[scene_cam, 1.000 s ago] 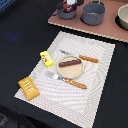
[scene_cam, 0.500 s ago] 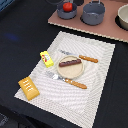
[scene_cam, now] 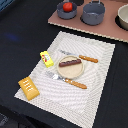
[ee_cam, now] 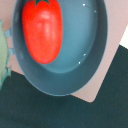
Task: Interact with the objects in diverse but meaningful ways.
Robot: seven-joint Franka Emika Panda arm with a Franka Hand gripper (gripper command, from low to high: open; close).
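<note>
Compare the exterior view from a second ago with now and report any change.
Only the robot's cable, by the tomato's pan, has moved out of view. The sausage lies on the plate as before, with the fork and knife beside it, the yellow packet and bread loaf on the placemat, and the tomato in its grey pan. No gripper shows in either view.
</note>
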